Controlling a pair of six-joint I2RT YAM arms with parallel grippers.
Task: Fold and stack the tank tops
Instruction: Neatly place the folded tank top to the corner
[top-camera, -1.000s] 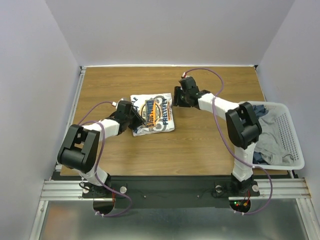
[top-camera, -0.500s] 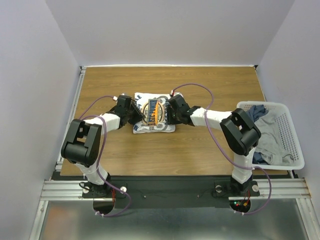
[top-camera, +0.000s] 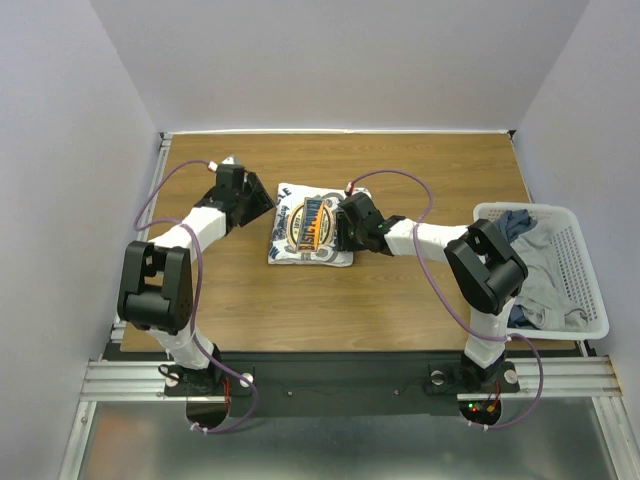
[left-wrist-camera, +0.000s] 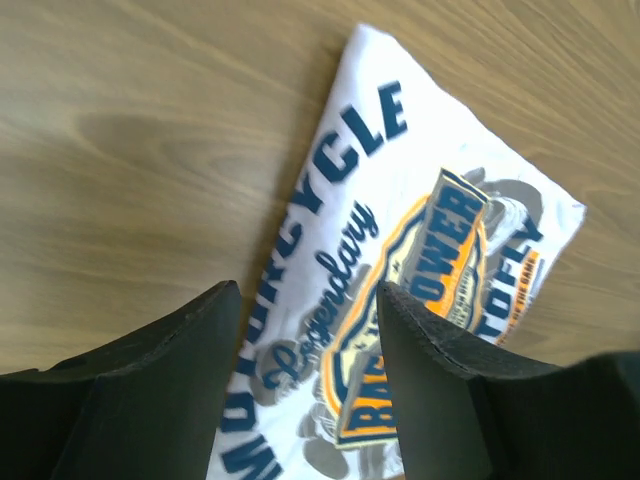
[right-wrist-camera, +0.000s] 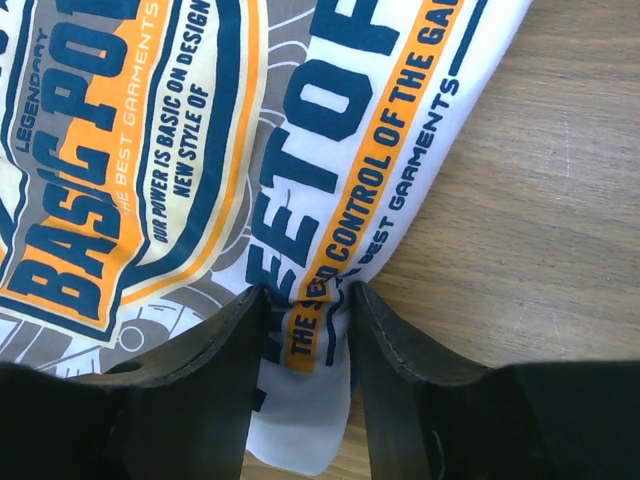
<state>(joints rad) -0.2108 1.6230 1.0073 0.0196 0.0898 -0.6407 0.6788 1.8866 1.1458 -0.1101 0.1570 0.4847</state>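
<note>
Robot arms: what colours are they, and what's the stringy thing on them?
The left arm and right arm are white tubes with chunky black joints. A thin purple cable loops along each one. The left hand and right hand each have two flat black fingers.

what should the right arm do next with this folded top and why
Probably open the right gripper and lift straight off. The white tank top already lies folded flat, yet that gripper pinches a bunched bit of its edge, so pulling away shut would likely drag the fold apart. The left gripper is open and holds nothing, and more tops sit in the basket.
</note>
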